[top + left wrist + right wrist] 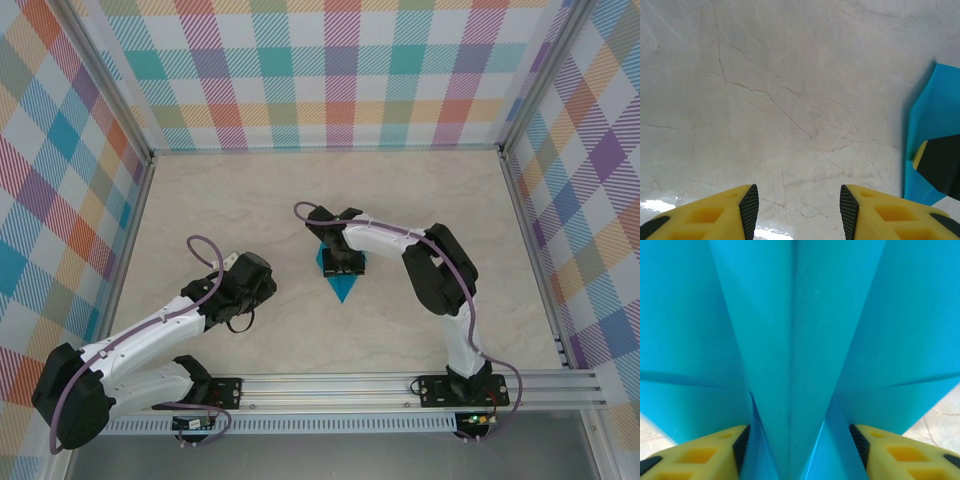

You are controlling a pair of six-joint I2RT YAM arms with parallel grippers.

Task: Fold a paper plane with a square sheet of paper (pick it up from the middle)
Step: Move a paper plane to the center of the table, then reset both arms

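Paper plane (343, 289) lies mid-table, nose pointing to the near edge, and the right gripper (342, 264) is down right on top of it. From the wrist, its yellow fingers (880, 437) stand apart on either side of the centre ridge, with the flaps rising between them. That looks like a crease-setting stance, gripping nothing, though whether the pads brush the flaps is hard to tell. Over on the left, the left gripper (799, 210) hovers half-spread and empty above bare table (790, 100), just beside the plane, likely parked clear yet close enough to help.
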